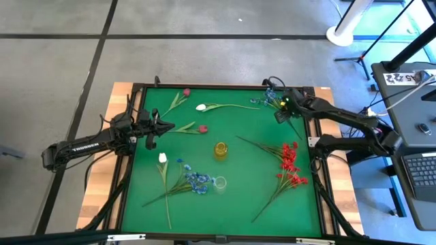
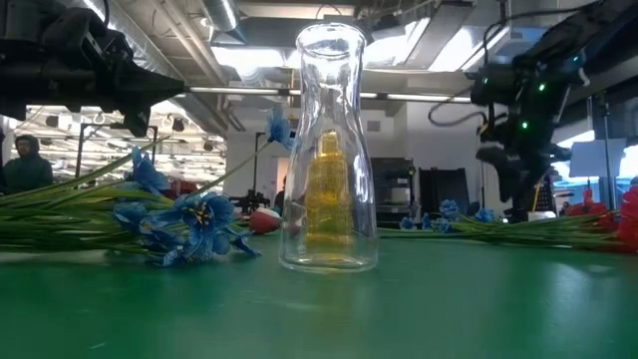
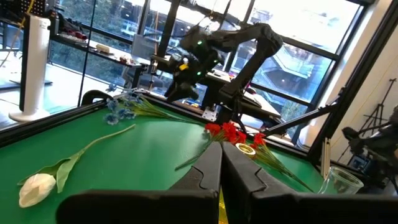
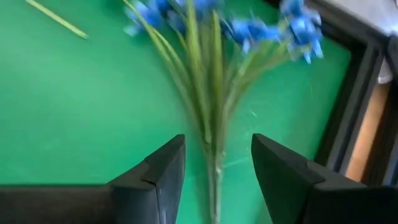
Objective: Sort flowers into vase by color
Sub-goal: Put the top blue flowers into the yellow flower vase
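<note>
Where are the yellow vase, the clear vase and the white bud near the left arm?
yellow vase (image 1: 221, 150), high view, its rim.
clear vase (image 2: 330, 150), low view, its body.
white bud (image 1: 162, 158), high view, its head.

Green surface, landmark yellow vase at centre. Clear vase just below it. Blue spray beside the clear vase. Red sprays right of yellow vase. White bud above it. Left hand far left; right hand upper right over another blue spray.

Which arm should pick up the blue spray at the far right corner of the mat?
Right, I'd say. The right gripper is open, hanging straddling the blue spray stem. The left gripper is shut across the mat near the pink bud.
</note>
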{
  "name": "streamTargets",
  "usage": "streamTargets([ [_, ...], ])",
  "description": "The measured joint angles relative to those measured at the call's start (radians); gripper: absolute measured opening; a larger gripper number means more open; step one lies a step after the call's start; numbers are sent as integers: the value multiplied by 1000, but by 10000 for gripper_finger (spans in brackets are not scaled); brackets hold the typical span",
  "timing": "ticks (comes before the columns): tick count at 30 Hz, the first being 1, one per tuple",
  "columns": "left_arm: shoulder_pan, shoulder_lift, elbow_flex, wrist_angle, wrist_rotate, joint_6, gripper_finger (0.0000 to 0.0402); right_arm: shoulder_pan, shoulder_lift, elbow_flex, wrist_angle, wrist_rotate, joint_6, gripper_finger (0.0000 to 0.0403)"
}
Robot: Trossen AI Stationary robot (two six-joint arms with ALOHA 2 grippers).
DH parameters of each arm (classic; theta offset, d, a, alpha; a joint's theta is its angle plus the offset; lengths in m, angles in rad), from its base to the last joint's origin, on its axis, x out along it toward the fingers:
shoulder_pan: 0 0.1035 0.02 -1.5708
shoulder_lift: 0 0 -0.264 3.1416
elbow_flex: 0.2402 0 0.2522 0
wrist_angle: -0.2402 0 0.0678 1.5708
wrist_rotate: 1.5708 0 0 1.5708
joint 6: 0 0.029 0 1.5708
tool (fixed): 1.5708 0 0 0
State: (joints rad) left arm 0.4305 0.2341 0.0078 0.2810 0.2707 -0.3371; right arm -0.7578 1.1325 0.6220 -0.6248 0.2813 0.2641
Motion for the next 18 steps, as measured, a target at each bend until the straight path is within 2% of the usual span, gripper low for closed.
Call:
streamTargets([
  [8, 0, 0, 0, 0, 0, 0, 0, -78, 175, 0, 32, -7, -36, 184],
  [12, 0, 0, 0, 0, 0, 0, 0, -90, 249, 0, 76, -70, -58, 184],
  [18, 0, 0, 0, 0, 0, 0, 0, -86, 273, 3, 82, -42, -60, 184],
])
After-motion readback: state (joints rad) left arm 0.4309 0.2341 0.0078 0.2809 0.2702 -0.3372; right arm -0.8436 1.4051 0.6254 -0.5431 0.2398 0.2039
